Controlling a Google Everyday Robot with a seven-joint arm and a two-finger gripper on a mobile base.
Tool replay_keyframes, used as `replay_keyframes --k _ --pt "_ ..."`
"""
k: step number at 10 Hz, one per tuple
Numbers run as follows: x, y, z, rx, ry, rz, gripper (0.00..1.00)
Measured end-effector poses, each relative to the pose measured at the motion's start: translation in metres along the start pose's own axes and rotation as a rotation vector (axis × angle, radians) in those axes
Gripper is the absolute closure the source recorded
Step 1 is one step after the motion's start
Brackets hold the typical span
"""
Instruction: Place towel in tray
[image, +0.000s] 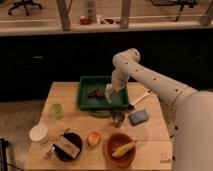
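The dark green tray (86, 96) stands at the back middle of the wooden table. My arm reaches in from the right and bends down over the tray's right half. My gripper (109, 91) points down inside the tray, shut on the towel (108, 97). The towel is a dark, patterned, crumpled cloth in the tray. It shows to the left of the gripper.
On the table are a blue-grey pad (138, 116), a metal cup (118, 118), a white utensil (140, 97), a green cup (56, 110) and a white lidded tub (38, 133). A black bowl (68, 146), an orange item (93, 138) and a brown bowl (120, 148) stand at the front.
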Motion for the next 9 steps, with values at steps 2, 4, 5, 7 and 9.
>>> replay_keyframes --k 2,4,5,7,9 --pt "0.006 0.002 0.009 -0.008 -0.012 0.007 1.0" --pt "0.006 0.001 0.02 -0.016 -0.024 0.01 1.0" --pt "0.005 0.001 0.023 -0.014 -0.029 0.01 1.0" --pt "0.005 0.001 0.03 0.002 -0.04 0.013 1.0" --pt "0.002 -0.002 0.036 0.021 -0.051 0.01 1.0"
